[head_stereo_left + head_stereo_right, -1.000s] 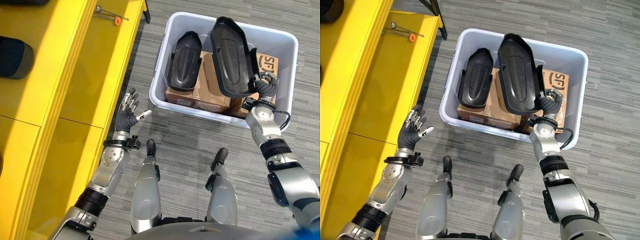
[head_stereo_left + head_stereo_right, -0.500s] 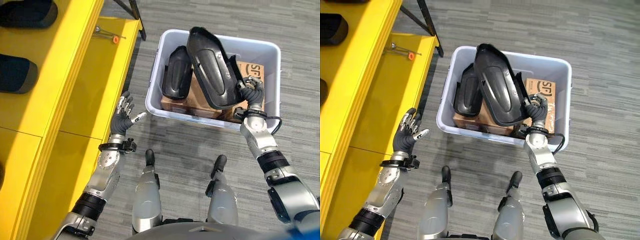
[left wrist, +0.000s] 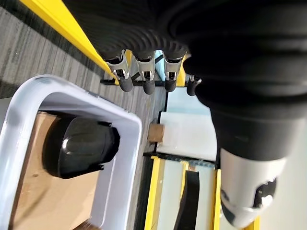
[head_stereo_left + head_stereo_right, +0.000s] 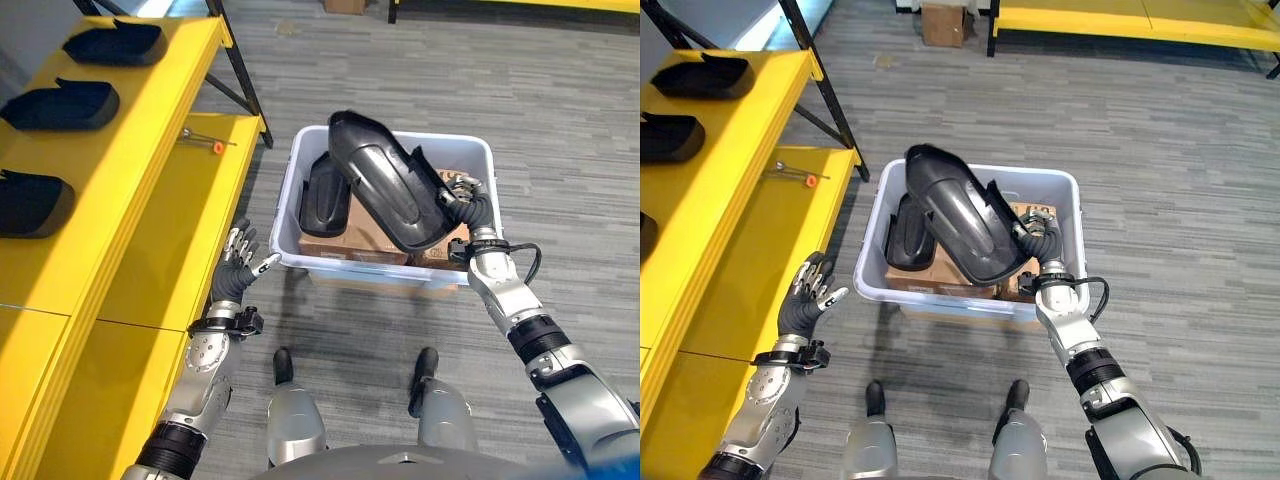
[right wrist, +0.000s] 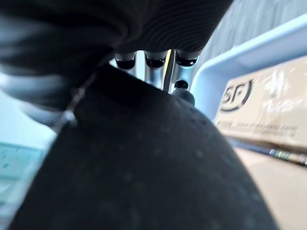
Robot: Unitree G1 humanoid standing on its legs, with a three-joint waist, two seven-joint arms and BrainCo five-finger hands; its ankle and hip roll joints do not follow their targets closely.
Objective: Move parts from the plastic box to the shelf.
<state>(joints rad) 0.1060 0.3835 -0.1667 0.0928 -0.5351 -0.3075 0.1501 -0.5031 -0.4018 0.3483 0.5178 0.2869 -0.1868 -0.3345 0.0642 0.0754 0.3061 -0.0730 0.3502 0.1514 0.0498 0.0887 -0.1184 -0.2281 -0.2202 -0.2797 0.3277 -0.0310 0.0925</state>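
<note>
**Large black part lifted clear of the box, shelf still to reach**

The right hand (image 4: 462,195) has its fingers curled round the lower edge of a large black moulded shell (image 4: 388,190), which hangs tilted above the white plastic box (image 4: 292,215) at the centre of the left eye view. The right wrist view shows the dark shell pressed close against that hand's fingers. A second, smaller black shell (image 4: 325,193) lies in the left part of the box, on the cardboard cartons (image 4: 352,228) packed below it.

The left hand (image 4: 240,268) hovers at lower left of the frame, fingers spread and relaxed, holding nothing, between the box and the yellow shelf (image 4: 150,170). Three black parts (image 4: 111,43) already lie on the upper tier at upper left. A small metal tool with an orange tip (image 4: 209,143) lies on the lower tier.

The step in hand looks like the carry: the part is out of the box but not yet over the shelf. The next move calls for swinging the shell to the left, probably with the free left hand taking a share of its length, since a one-edge grip on so long a piece may let it twist or slip.
</note>
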